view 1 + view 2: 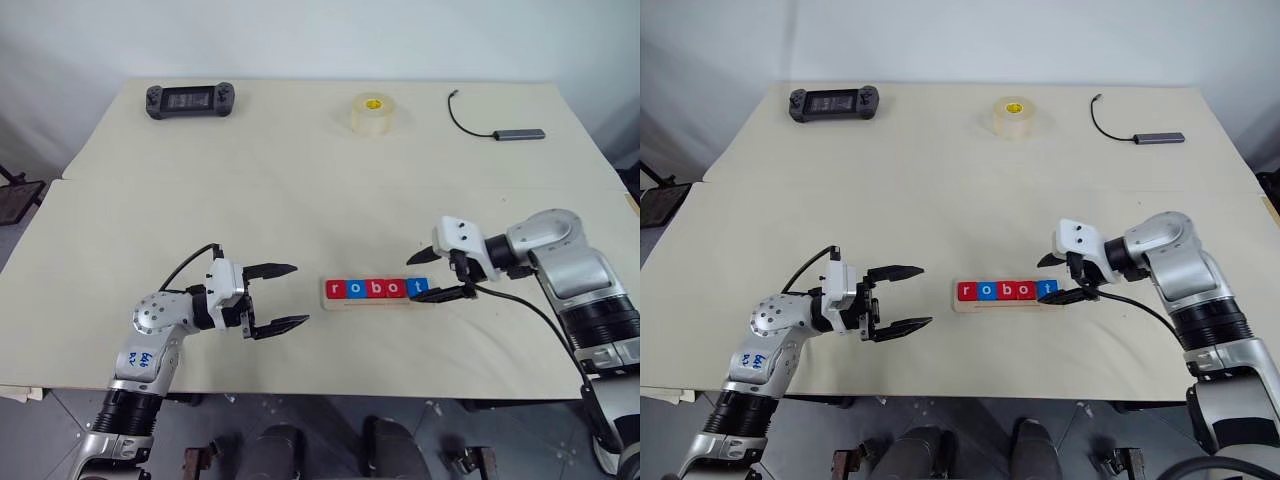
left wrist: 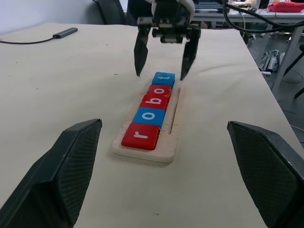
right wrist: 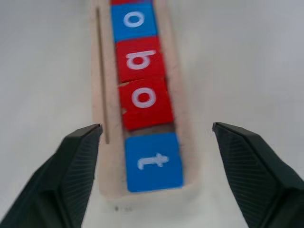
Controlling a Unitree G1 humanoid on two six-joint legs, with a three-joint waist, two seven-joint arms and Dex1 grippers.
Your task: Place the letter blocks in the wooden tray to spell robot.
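On the worktop [image 1: 300, 180], letter blocks [image 1: 377, 289] sit spelling robot in the wooden tray [image 2: 173, 138]; right hand [image 1: 432, 275], fingers apart astride the t, risks knocking it when withdrawing.

We saw silver-grey arms with black ribbed collars, white wrist housings and black cables; the left arm [image 1: 150, 345] bore blue handwritten marks, and the black fingers [image 2: 61, 175] had cross-hatched pads.
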